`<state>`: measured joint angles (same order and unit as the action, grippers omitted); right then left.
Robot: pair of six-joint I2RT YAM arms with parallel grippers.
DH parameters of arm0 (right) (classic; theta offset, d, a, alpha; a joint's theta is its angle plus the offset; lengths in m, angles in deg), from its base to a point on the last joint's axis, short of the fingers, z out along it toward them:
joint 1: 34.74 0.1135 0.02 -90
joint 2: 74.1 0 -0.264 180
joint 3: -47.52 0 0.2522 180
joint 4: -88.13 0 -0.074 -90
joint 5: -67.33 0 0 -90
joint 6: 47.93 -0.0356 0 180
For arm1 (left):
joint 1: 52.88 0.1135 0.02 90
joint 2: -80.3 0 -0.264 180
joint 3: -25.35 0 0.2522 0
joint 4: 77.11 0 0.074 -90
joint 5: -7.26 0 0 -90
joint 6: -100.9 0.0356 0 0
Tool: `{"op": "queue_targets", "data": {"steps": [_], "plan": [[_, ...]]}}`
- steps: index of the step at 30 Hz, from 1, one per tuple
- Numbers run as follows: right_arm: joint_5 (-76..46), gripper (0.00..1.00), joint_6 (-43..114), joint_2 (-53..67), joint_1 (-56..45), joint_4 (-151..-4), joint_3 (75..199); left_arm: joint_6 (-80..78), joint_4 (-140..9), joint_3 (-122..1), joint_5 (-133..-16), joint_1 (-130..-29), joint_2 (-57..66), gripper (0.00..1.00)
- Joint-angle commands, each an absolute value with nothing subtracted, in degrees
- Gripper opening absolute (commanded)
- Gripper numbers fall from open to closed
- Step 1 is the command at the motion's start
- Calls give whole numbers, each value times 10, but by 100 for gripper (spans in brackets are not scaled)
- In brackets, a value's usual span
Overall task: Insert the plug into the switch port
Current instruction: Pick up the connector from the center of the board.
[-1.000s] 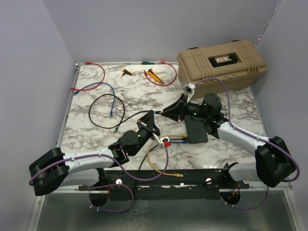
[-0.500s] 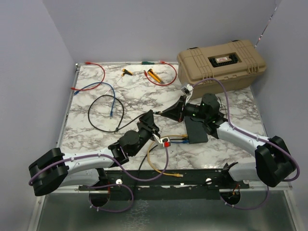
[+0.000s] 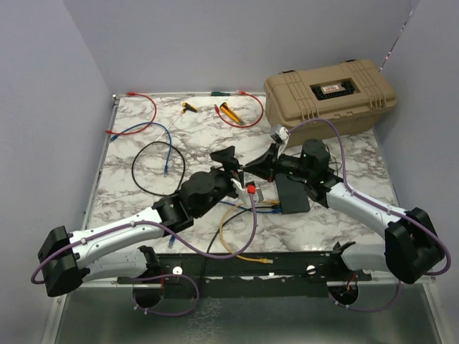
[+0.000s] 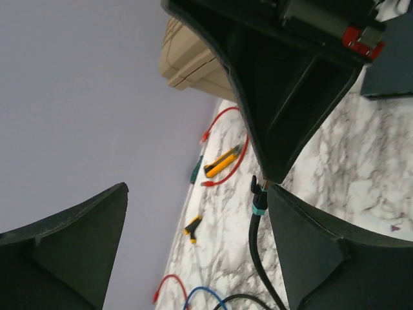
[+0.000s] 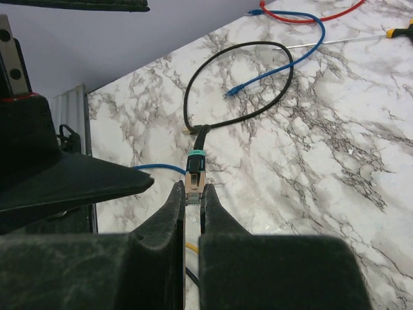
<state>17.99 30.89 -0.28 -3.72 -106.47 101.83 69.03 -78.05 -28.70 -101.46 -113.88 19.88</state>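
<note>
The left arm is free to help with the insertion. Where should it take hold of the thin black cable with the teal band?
Probably on the teal band just behind the clear plug, with the left gripper closing its jaws across it from the side. The right gripper is shut on the plug's tip, so this short straight stretch is exposed; beyond it the black cable curls slack.

Marble table (image 3: 358,152) with cables (image 5: 186,103), switch (image 3: 292,193), case (image 3: 294,100)

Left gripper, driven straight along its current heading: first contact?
Most likely the right gripper, shut on the plug. In the left wrist view its tip sits just ahead, at the tip of the right-hand finger of the open left gripper. Depth is unclear, so it might pass narrowly.
</note>
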Motion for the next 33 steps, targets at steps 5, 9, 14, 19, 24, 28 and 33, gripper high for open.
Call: {"op": "queue_targets", "data": {"steps": [5, 9, 14, 19, 24, 28, 33], "plan": [[201, 1, 365, -19, -43, -1038, 1012, 514, -547, -385, -782, -1064, 213, 90], [238, 1, 398, -32, -48, -1046, 995, 453, -547, -381, -644, -987, 229, 90], [297, 1, 449, -41, -57, -1052, 981, 408, -541, -396, -514, -938, 217, 90], [337, 1, 505, -61, -66, -1015, 975, 388, -543, -396, -423, -917, 194, 88], [351, 1, 523, -104, -78, -1021, 947, 376, -544, -402, -359, -903, 167, 85], [372, 1, 524, -119, -80, -1038, 932, 362, -568, -392, -329, -894, 153, 81], [408, 1, 518, -107, -80, -1052, 930, 349, -580, -400, -300, -893, 129, 76]]}}
